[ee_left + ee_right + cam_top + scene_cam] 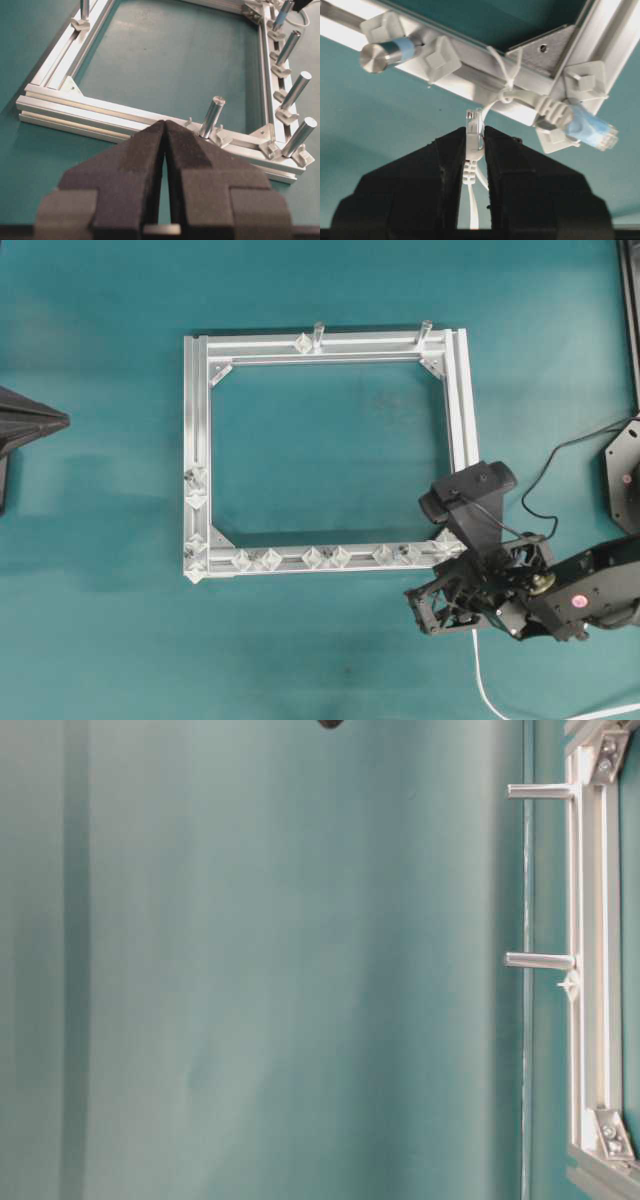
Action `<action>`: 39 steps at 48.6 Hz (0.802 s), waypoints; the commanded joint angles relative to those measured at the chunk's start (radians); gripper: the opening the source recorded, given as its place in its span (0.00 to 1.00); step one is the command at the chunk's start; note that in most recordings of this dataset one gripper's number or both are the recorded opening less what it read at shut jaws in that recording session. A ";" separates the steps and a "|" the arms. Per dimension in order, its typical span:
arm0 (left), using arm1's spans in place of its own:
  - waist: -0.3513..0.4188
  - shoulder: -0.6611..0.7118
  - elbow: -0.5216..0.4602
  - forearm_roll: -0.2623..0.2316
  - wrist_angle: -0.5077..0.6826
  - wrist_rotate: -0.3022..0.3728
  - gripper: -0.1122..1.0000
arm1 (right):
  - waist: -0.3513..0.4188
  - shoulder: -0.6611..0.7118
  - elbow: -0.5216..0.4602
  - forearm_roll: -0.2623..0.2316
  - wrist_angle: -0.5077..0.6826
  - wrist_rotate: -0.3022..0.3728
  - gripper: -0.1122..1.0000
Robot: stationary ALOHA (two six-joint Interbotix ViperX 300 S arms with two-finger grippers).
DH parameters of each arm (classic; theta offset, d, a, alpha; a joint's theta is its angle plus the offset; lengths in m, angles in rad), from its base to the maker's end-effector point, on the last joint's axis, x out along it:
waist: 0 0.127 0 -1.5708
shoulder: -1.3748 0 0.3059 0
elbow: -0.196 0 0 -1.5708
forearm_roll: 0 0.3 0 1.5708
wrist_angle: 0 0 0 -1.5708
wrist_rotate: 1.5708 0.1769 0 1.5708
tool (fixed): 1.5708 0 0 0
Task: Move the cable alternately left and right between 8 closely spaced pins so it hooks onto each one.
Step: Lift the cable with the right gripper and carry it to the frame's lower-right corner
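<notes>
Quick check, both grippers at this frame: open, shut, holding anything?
Left gripper: shut, holding nothing.
Right gripper: shut on the cable, pinched just behind its plug, near the frame corner.

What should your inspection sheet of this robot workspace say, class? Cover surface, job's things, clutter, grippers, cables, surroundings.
Surface: teal table mat bearing a rectangular aluminium frame.
Job's things: thin white cable with clear plug; shiny silver round pins, no cable seen on them.
Clutter: nothing seen.
Grippers: right gripper shut on the plug; left gripper shut, empty.
Cables: grey cord with blue plug tied at the frame corner.
Surroundings: black robot hardware at the table edges.
</notes>
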 commanded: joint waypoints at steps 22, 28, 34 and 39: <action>-0.002 0.015 -0.028 0.003 -0.005 -0.005 0.10 | -0.081 -0.069 0.020 -0.054 0.026 -0.003 0.24; -0.002 0.015 -0.028 0.003 -0.005 -0.005 0.10 | -0.092 -0.069 0.021 -0.055 0.023 -0.002 0.24; -0.002 0.015 -0.029 0.003 -0.005 -0.005 0.10 | -0.095 -0.069 0.020 -0.055 0.021 -0.002 0.24; -0.002 0.014 -0.028 0.003 -0.005 -0.005 0.10 | -0.095 -0.069 0.020 -0.055 0.021 -0.003 0.24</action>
